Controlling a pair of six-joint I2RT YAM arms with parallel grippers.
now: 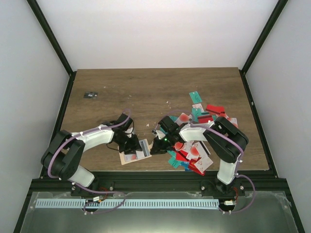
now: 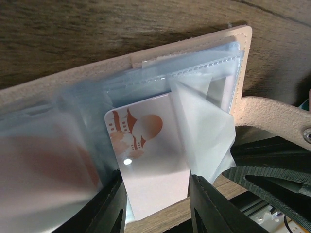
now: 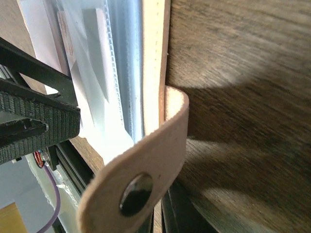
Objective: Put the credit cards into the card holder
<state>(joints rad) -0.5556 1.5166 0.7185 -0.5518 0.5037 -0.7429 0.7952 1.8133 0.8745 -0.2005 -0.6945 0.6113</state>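
A brown wood-grain table (image 1: 146, 92) fills the middle, walled by plain white panels (image 1: 146, 34) far, left and right. Black posts (image 1: 51, 36) rise at the far corners; a white slotted strip (image 1: 126, 204) lies nearest.

Card holder (image 2: 194, 46) L half blurred, cropped

Probably a robotics lab cell: white panels (image 1: 160, 29) and black frame posts (image 1: 48, 34) are enclosing a wood-grain table (image 1: 146, 87), with the left arm (image 1: 92, 138) and right arm (image 1: 221, 141) sitting bolted at its near edge.

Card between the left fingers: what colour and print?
White card with an orange-brown print; best seen in left wrist view.
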